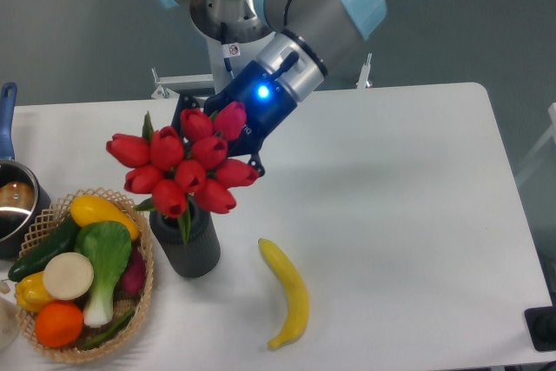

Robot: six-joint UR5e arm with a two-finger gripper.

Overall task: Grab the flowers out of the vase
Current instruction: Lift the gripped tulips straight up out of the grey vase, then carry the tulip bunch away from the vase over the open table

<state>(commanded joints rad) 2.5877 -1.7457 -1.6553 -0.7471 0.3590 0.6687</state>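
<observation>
Left of centre, dark pincer (217,141) pinches glossy red tulip flowers (184,167) w/ stems near matte black cylinder vase (186,248); lift straight up, grip firm.

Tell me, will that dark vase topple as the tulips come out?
Probably not. The vase looks squat, thick-walled and flat-based, so likely heavy for its size. It stands upright while the tulips rise in the end effector. Some green still hangs at its mouth; if that snags, it might rock.
</observation>
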